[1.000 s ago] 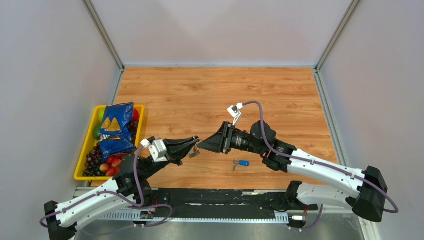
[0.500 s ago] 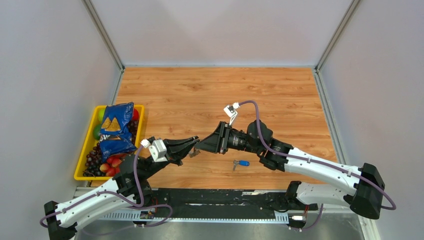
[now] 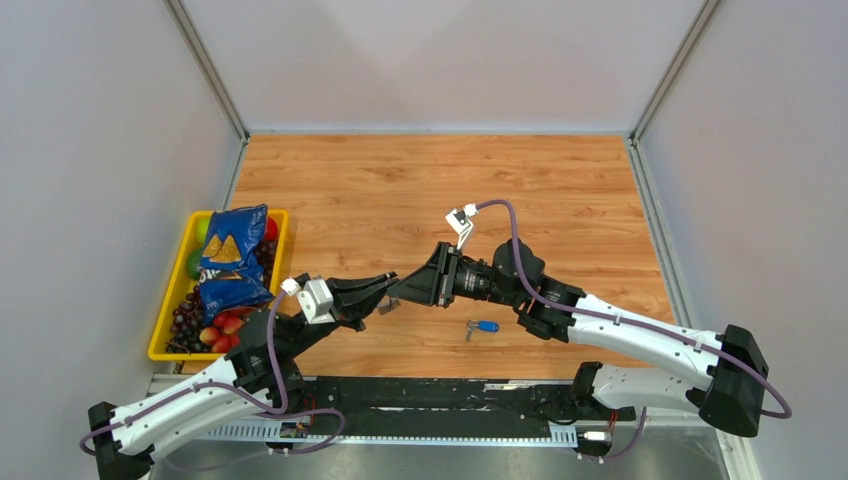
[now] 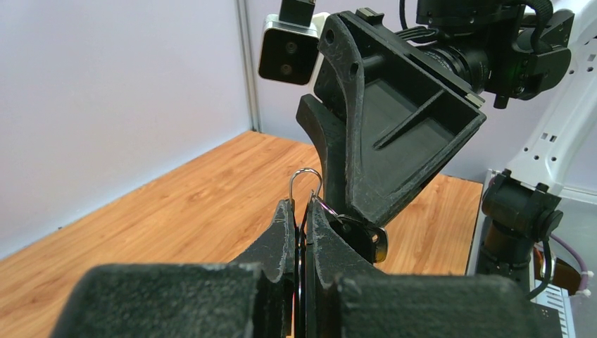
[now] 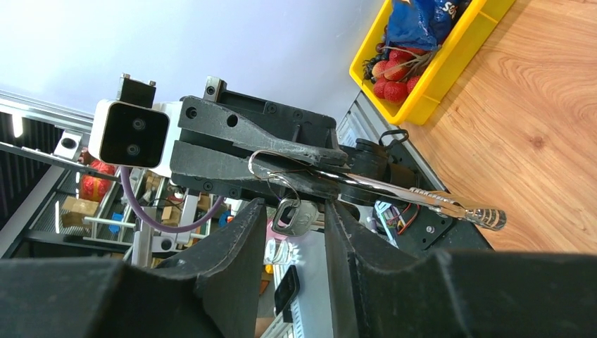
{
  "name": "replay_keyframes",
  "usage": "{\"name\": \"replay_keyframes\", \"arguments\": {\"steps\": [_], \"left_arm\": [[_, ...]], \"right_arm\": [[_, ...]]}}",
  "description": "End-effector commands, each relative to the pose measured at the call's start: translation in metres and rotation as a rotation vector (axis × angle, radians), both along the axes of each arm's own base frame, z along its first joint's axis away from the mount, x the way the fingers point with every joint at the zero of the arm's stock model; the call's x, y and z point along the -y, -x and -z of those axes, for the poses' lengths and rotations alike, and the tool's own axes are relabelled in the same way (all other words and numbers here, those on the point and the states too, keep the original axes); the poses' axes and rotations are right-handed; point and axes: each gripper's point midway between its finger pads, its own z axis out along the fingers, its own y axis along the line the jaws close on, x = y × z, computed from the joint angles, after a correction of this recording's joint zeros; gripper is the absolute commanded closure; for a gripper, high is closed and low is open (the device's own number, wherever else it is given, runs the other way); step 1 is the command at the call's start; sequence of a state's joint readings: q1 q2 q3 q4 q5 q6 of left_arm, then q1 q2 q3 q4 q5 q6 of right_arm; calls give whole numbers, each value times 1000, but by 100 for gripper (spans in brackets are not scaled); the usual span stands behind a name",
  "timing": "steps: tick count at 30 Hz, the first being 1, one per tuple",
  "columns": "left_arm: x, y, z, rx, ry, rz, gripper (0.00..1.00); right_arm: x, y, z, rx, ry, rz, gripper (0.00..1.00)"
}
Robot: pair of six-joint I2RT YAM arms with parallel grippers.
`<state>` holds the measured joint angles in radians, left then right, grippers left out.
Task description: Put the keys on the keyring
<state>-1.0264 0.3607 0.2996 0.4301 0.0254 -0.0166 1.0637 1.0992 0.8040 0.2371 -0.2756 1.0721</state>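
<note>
Left hand (image 4: pixel 299 211) clenched on the keyring (image 4: pixel 305 177), wire loop poking out above its fingertips. Right hand (image 5: pixel 294 208) sits tip to tip with it, fingers either side of a key (image 5: pixel 296 217); I cannot tell if they pinch it. One blue-headed key (image 3: pixel 486 326) lies on the surface (image 3: pixel 400 190), near the middle of the near edge.

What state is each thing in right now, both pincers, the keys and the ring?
Left pincer: shut on the keyring.
Right pincer: open, straddling the hanging key.
Keyring: clamped, loop poking past the tips.
Hanging key: dangling from the keyring.
Blue-headed key: lying loose on the table.
</note>
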Motion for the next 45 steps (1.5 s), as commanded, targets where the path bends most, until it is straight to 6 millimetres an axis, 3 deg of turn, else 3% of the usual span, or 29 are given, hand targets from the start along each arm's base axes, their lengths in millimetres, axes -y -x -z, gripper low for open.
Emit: {"name": "replay_keyframes", "arguments": {"steps": [1, 14, 20, 31, 41, 45], "left_arm": [[-4, 3, -15, 32, 41, 4, 99], [-3, 3, -12, 30, 32, 7, 99], [-1, 4, -9, 29, 22, 16, 99], [1, 6, -5, 37, 15, 24, 99], [5, 3, 3, 14, -20, 22, 99], [6, 4, 7, 7, -30, 30, 88]], "right_arm": [[1, 4, -39, 34, -100, -8, 64], [4, 1, -42, 20, -109, 19, 81], [5, -2, -48, 30, -121, 36, 100], [15, -5, -76, 96, -176, 77, 100], [12, -5, -82, 107, -180, 70, 100], [13, -5, -85, 116, -185, 73, 100]]}}
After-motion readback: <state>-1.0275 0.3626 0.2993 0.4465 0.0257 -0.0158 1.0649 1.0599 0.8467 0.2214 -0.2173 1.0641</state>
